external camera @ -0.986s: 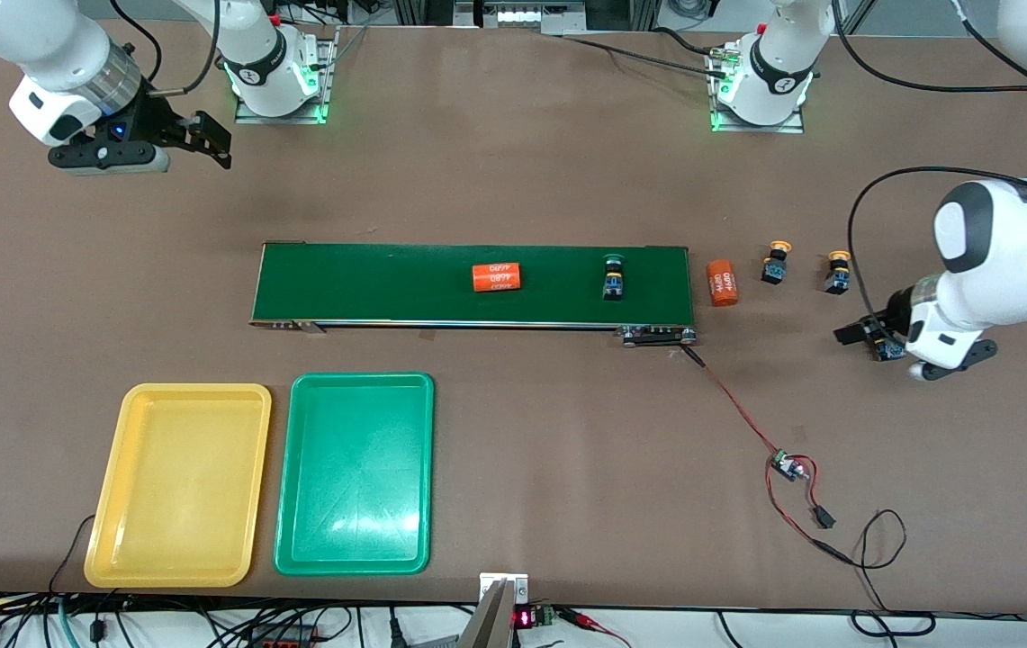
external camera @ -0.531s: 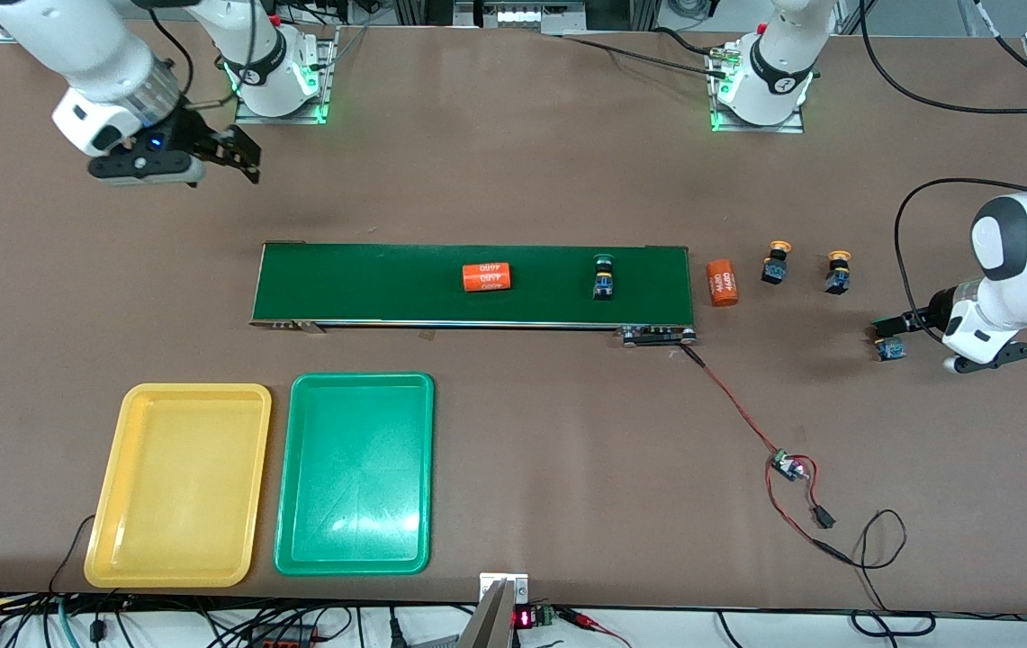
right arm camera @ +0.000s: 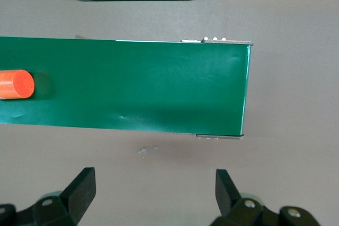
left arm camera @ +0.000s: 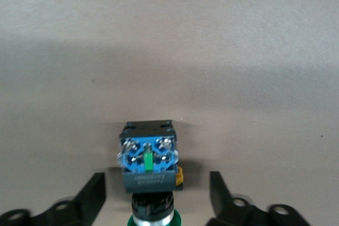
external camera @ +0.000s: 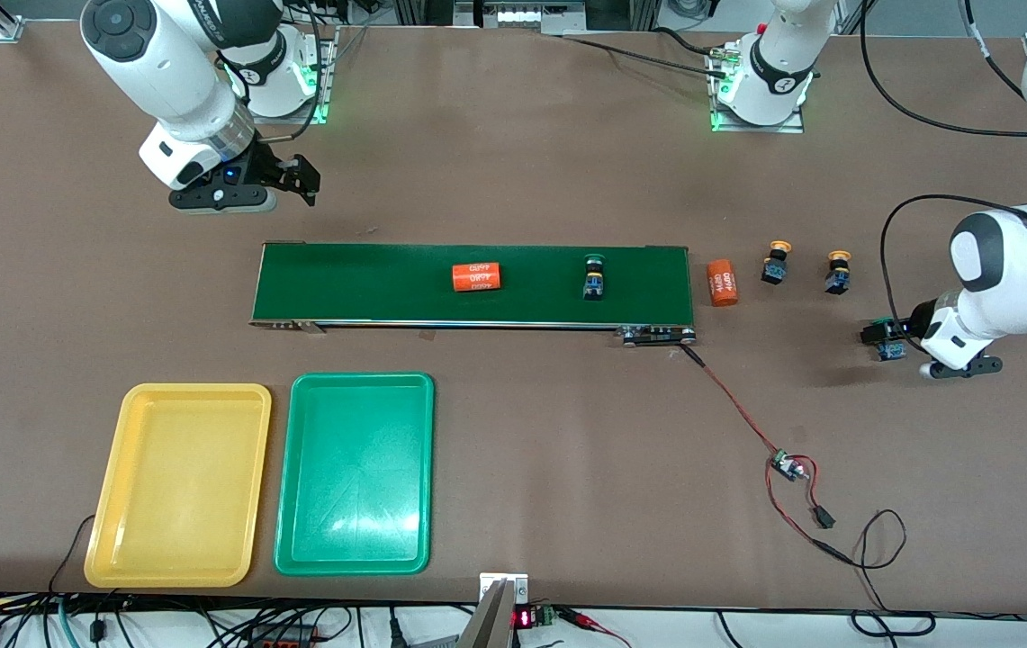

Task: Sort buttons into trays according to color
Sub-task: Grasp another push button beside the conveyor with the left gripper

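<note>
Two trays sit lower left in the front view: yellow tray [external camera: 177,486], then green tray [external camera: 354,474]. The right gripper [external camera: 295,176], upper left, hangs open and empty. On the conveyor belt [external camera: 369,283] ride one orange cylinder [external camera: 475,276] and one green button [external camera: 593,277]. A second orange cylinder [external camera: 722,283] and two yellow buttons [external camera: 775,262] [external camera: 836,271] lie past its end. At the right edge, the left gripper [external camera: 880,343] straddles a fourth button [left arm camera: 149,160], jaws apart.

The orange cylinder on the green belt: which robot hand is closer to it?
Right. The right gripper hangs over bare table by the conveyor belt's end; the left gripper straddles a green button well off the orange cylinder's belt.
</note>
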`<state>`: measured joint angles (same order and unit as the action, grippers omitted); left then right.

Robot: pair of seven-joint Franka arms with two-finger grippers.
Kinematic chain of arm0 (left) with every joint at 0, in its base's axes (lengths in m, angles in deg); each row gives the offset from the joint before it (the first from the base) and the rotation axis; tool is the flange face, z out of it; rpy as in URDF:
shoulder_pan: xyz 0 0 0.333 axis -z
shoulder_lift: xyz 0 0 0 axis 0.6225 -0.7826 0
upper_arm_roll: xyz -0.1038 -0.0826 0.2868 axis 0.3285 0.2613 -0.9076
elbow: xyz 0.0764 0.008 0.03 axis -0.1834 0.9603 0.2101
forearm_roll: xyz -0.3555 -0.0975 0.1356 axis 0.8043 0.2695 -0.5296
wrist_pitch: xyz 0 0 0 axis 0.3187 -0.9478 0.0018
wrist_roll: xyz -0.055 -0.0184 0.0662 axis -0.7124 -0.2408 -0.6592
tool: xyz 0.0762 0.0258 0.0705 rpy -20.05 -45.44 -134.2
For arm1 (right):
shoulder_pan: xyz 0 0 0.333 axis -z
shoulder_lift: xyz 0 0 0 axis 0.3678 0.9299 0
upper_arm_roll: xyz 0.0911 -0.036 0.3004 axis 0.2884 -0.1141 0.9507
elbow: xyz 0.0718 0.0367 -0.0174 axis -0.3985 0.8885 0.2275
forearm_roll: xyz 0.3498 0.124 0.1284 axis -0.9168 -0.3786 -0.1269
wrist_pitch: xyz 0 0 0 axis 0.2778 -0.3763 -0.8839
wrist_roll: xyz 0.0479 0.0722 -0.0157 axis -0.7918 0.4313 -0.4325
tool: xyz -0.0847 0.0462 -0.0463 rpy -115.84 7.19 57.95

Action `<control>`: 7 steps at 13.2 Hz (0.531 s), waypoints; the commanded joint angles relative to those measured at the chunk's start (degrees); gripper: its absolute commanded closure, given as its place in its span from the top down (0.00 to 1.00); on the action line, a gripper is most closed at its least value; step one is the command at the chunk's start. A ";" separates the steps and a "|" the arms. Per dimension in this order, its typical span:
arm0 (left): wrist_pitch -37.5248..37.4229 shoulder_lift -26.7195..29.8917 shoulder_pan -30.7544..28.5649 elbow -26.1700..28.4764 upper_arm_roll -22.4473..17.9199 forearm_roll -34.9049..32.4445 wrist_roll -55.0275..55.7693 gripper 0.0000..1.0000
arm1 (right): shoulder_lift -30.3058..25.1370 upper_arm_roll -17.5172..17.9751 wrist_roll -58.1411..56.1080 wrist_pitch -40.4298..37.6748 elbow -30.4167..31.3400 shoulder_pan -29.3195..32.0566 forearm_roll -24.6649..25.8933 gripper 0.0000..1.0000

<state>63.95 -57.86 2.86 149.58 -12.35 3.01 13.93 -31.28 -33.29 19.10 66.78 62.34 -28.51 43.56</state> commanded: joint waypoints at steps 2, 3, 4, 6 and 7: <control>-0.06 -0.01 -0.14 -0.29 0.33 -1.46 -2.78 0.09 | 2.40 -0.01 1.36 0.00 -2.01 -1.25 -0.49 1.00; -0.41 0.43 0.13 -0.29 0.33 -1.46 -4.27 0.00 | 2.49 -0.01 2.41 0.18 -1.92 -1.25 -0.40 1.00; -0.50 1.39 0.57 -0.03 0.41 -1.46 -5.24 0.00 | 2.84 -0.01 2.42 0.18 -2.01 -1.16 -0.40 1.00; -3.64 4.02 2.15 -0.29 1.46 -1.46 -5.60 0.00 | 2.93 -0.10 2.42 0.18 -1.92 -0.72 -0.40 1.00; -8.10 5.77 3.81 -1.51 3.73 -1.38 -5.43 0.00 | 3.02 -0.10 2.42 0.18 -1.92 -0.72 -0.40 1.00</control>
<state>62.26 -56.57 4.13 148.93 -10.97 2.93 8.65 -28.93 -33.33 20.70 66.88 61.32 -29.28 43.56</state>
